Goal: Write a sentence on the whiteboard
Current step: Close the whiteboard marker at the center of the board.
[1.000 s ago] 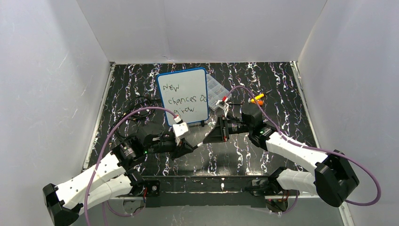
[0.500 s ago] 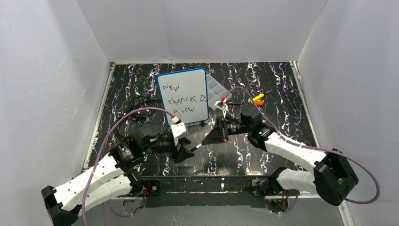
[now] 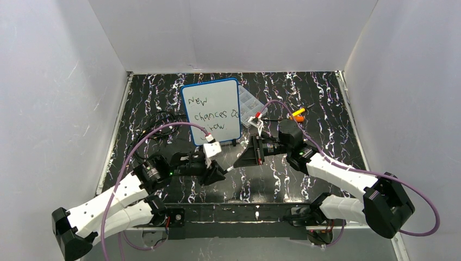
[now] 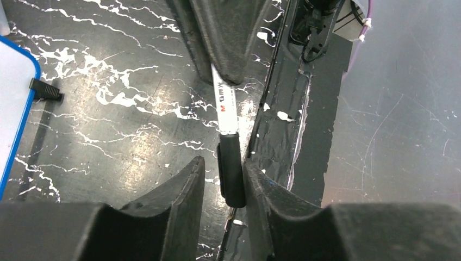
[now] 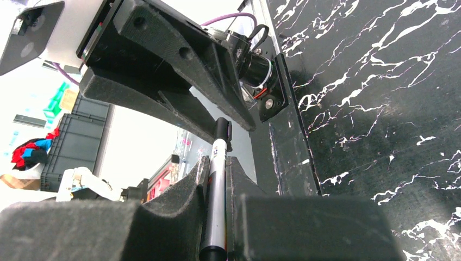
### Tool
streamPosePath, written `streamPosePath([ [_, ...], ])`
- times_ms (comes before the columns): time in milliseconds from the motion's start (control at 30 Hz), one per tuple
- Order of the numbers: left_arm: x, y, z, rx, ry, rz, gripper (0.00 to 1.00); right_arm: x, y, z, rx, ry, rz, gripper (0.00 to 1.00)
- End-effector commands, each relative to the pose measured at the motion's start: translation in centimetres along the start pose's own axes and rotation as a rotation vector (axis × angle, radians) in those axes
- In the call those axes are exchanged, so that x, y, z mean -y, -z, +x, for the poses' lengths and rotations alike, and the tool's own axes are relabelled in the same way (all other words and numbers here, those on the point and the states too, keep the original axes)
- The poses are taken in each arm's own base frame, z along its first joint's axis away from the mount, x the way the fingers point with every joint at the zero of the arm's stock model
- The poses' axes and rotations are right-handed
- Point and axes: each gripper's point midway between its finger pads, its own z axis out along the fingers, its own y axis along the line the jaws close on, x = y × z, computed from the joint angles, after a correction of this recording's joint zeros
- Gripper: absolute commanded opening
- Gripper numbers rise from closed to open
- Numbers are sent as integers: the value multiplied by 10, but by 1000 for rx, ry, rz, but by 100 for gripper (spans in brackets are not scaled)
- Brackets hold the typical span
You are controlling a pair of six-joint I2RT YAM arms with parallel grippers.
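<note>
**Black cap sits loose between the left fingers**

Beyond both sets of fingers lies the whiteboard [image 3: 212,87], its long axis running away from the arms. The sentence [image 3: 211,115] crosses it in three lines, which only the top view shows.

The right gripper [image 5: 216,169] is clamped tight on the marker [image 5: 216,190]. The marker points cap-first at the left gripper [image 4: 224,185].

From the left wrist you see the cap [image 4: 230,174] between the parted fingers [image 4: 174,193], with a sliver of gap on one side.

Bare marbled table [image 3: 304,92] spreads past the fingertips. Its taped near edge runs just beside the left fingers.
</note>
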Motion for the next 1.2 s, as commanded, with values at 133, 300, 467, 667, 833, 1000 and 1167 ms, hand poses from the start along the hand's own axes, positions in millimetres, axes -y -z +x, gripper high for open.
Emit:
streamPosePath([
  [133,7,0,-17,29,-11,44,0,-18,-2,-10,0,81,-39,1],
  [300,6,-1,-22,55,-16,39,0,-12,-11,-1,-37,89,-7,1],
  [467,7,1,-27,83,9,30,0,-5,-22,9,-67,84,11,1],
  [667,2,2,-33,115,23,8,0,4,-39,28,-125,69,34,1],
  [833,-4,4,-41,153,52,8,0,7,-48,42,-161,49,41,1],
  [1000,-8,8,-47,189,76,9,0,6,-57,53,-173,23,17,1],
  [1167,-13,11,-49,211,90,-8,0,7,-66,69,-199,-13,4,1],
])
